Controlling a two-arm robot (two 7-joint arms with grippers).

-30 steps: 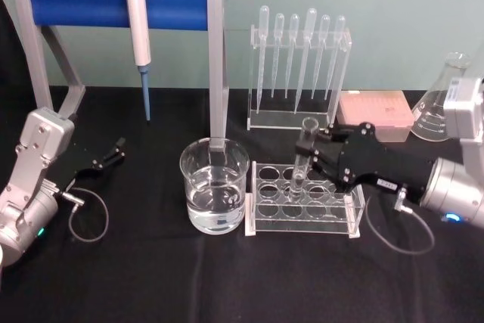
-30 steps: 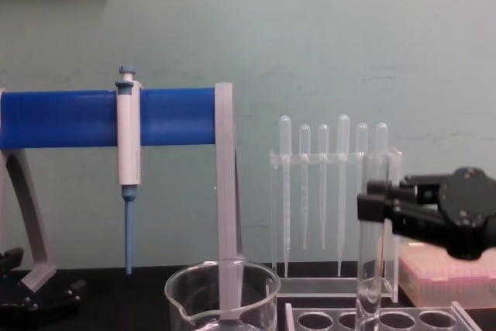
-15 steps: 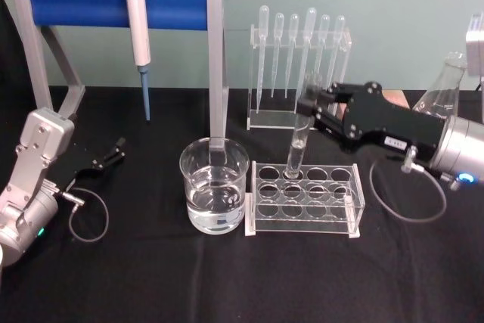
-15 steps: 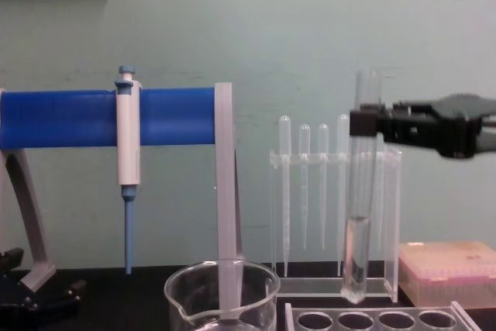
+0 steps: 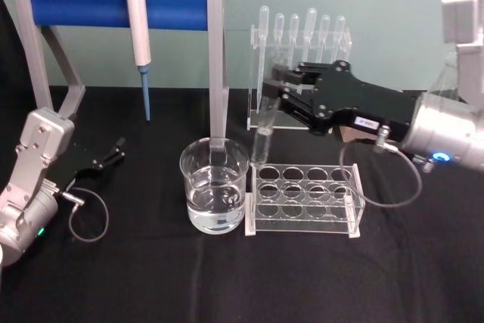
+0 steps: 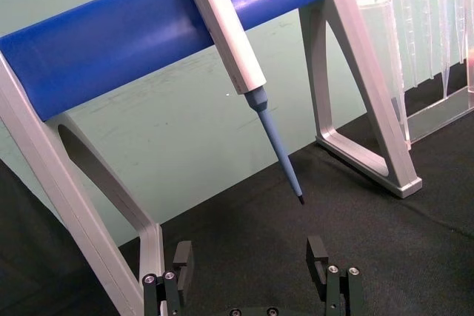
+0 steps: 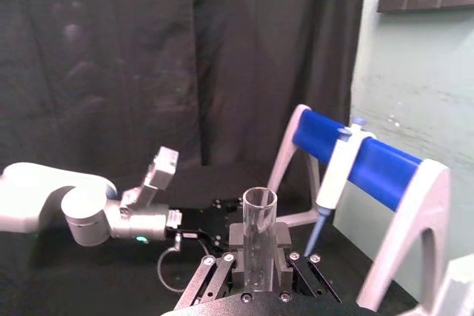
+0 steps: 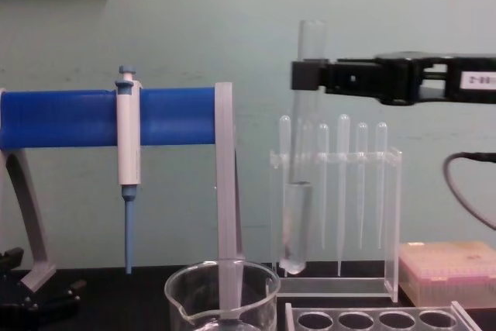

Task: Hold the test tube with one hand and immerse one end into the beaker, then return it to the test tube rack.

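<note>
Head view: right pincer [image 5: 274, 81] grips the test tube [image 5: 264, 140] near its mouth and holds it almost upright above the gap between the beaker [image 5: 214, 187] and the test tube rack [image 5: 355, 203]. Left pincer [image 5: 115, 150] rests on the black desk [image 5: 227, 285], far left.

Left wrist view: the left pincer's fingers [image 6: 183, 258] stand apart, holding nothing.

Right wrist view: black fingers [image 7: 282, 240] clamp the tube just below its rim.

Chest view: the tube's rounded end hangs about level with the beaker's rim, just to its right, not yet in the water.

The thin glass is probably light, stiff, slick and breakable. A gentle hold under the rim suits it.
</note>
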